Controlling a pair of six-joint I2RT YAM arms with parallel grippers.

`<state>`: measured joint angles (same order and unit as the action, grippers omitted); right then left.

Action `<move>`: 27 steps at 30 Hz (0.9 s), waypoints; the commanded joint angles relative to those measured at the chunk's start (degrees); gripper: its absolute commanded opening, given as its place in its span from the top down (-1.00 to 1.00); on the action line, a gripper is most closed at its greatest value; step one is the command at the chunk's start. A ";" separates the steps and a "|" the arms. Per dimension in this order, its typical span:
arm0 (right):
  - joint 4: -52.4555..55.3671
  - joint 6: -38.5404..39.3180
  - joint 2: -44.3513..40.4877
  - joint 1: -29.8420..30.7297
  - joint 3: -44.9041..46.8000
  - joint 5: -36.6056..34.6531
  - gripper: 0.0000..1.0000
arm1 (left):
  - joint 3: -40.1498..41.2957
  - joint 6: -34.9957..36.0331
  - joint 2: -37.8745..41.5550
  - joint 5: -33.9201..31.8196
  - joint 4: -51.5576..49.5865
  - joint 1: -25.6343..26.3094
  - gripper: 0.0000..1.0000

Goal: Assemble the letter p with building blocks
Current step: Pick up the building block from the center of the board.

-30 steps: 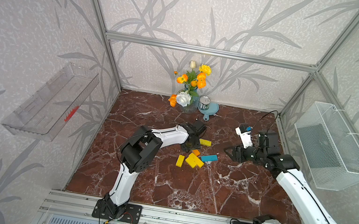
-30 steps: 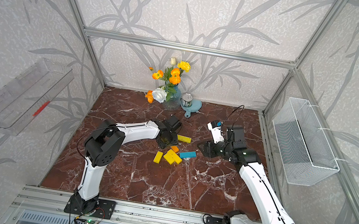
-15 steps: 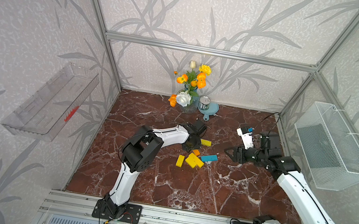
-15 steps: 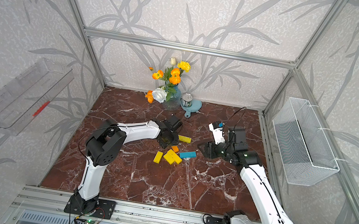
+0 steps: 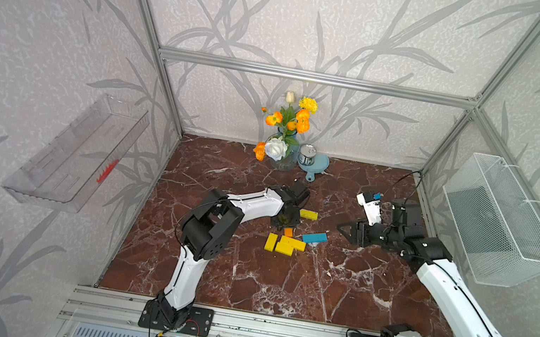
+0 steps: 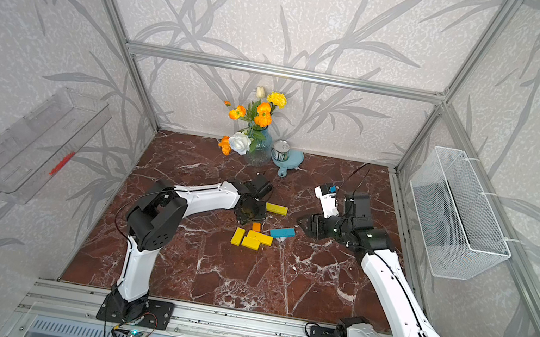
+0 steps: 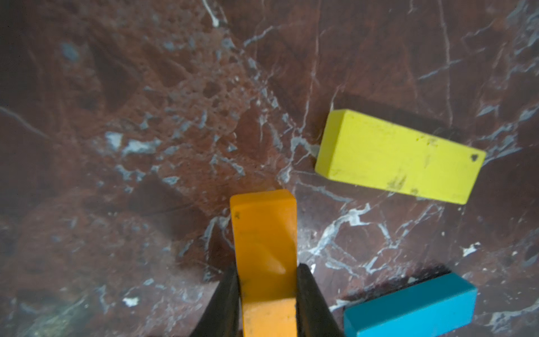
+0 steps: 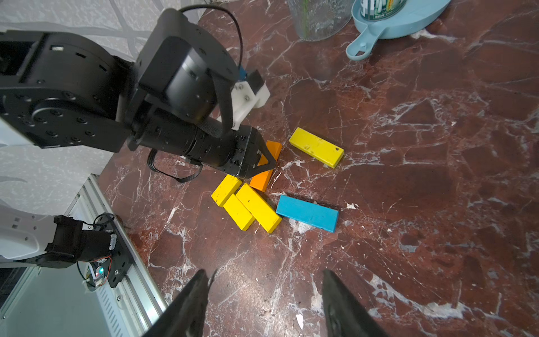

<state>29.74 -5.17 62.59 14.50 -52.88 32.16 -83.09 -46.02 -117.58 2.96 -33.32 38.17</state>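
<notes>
The left gripper (image 7: 267, 271) is pinched on the orange bar (image 7: 264, 239), a finger (image 7: 227, 300) pressed to each long side near the middle. The rest of the bar sticks out on both sides of the jaws over the table (image 7: 145, 116). In the right wrist view the same gripper (image 8: 264, 163) reaches down onto the bar (image 8: 261, 179), one end of which is just beside a cluster of three yellow bars (image 8: 258, 207); whether they touch I cannot tell, nor whether the orange bar is off the table.

The three yellow bars lie side by side, touching. A blue bar (image 8: 307, 213) lies just beside them, toward the right arm. A fourth yellow bar (image 8: 316, 147) lies alone on the far side of the orange one, near but apart from it. In both top views all six sit mid-table, loosely gathered.

The right gripper (image 8: 265, 272) is spread with nothing in it, held above the table well apart from the bars and pointing toward them.

At the back wall stand a vase (image 5: 285, 159) of flowers and a can (image 5: 307, 154) on a blue dish (image 5: 321, 165).
</notes>
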 commanded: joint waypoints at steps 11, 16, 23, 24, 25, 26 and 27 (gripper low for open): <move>-3.28 -2.29 -1.85 -0.34 2.79 0.82 -0.24 | -4.63 15.49 -0.65 -3.21 -9.71 -2.91 0.87; -3.26 -2.04 -1.77 -0.35 2.98 0.18 -0.25 | -5.49 17.13 -0.87 -1.31 -8.47 -3.02 0.88; -3.63 -2.00 -0.67 -0.44 2.96 0.00 -0.25 | -3.71 16.23 0.53 1.62 -6.40 -1.69 0.90; -3.63 -2.00 -0.47 -0.43 2.96 0.05 -0.25 | -3.62 15.76 0.52 2.53 -5.67 -1.53 0.90; -3.65 -1.92 -0.32 -0.44 2.97 0.05 -0.25 | -3.73 15.40 0.41 3.14 -5.38 -1.42 0.90; -3.62 -1.88 -0.19 -0.44 2.81 0.09 -0.25 | -3.92 15.34 0.17 3.50 -5.03 -1.28 0.90; -3.52 -1.82 -0.23 -0.42 2.79 0.09 -0.25 | -4.22 15.16 -0.02 3.71 -4.96 -1.18 0.90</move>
<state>27.18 -7.09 61.95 14.28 -50.37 32.42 -87.18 -30.61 -118.06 4.86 -39.44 36.56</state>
